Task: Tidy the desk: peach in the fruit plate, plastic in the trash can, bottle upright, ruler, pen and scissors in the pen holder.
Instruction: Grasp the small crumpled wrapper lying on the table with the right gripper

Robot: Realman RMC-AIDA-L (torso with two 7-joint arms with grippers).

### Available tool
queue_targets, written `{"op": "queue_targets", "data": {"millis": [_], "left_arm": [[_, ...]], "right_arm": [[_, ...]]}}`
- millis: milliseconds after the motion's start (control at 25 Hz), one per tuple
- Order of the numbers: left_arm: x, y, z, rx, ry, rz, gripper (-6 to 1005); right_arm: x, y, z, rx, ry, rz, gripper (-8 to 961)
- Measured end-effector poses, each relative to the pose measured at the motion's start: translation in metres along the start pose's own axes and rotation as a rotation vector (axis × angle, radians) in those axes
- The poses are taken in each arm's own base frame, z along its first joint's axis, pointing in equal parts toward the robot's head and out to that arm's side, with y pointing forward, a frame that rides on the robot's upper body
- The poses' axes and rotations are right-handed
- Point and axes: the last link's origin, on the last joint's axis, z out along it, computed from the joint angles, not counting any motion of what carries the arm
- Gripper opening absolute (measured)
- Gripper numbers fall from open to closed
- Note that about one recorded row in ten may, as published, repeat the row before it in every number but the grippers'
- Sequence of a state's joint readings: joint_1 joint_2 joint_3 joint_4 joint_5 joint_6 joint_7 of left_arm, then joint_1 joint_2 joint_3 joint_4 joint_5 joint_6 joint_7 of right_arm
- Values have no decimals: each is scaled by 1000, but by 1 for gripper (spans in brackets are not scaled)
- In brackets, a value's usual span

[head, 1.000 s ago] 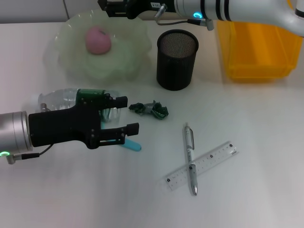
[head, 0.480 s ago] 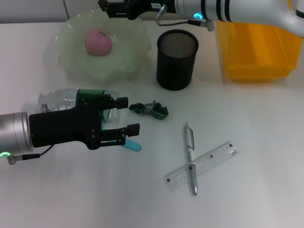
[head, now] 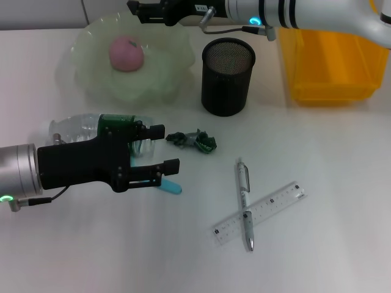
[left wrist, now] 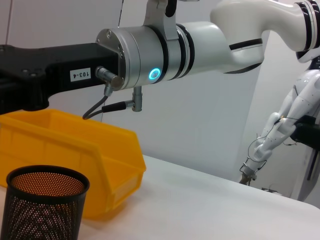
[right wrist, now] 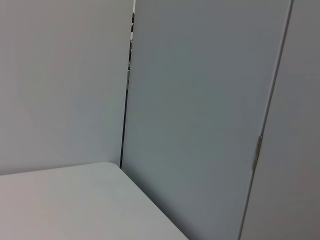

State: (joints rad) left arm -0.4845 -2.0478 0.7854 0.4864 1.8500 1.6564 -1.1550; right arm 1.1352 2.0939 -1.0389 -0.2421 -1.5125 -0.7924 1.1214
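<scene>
The pink peach [head: 126, 52] lies in the pale green fruit plate [head: 165, 76]. A clear bottle [head: 76, 127] lies on its side, partly under my left gripper [head: 164, 148], which is open and empty above the table. Scissors with a cyan handle [head: 170, 186] poke out from below its lower finger. Crumpled green plastic [head: 194, 140] lies just right of that gripper. The silver pen [head: 243, 182] lies crossed over the clear ruler [head: 276, 204]. The black mesh pen holder [head: 227, 76] stands empty; it also shows in the left wrist view [left wrist: 44, 205]. My right gripper [head: 142, 8] hovers beyond the plate's far edge.
A yellow bin [head: 330, 61] stands at the back right, beside the pen holder; it also shows in the left wrist view [left wrist: 70, 150]. The right arm [head: 293, 12] spans the back of the table above the holder and bin.
</scene>
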Motion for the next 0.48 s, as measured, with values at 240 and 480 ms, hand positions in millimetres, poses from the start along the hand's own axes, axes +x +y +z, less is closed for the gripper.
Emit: {"op": "queue_targets", "data": {"millis": [240, 480], "left_arm": [[0, -1, 0, 3, -2, 3, 756], [0, -1, -1, 4, -2, 4, 755]], "right_arm": [[3, 1, -5, -11, -16, 11, 752], [12, 0, -35, -47, -127, 75, 752]]}}
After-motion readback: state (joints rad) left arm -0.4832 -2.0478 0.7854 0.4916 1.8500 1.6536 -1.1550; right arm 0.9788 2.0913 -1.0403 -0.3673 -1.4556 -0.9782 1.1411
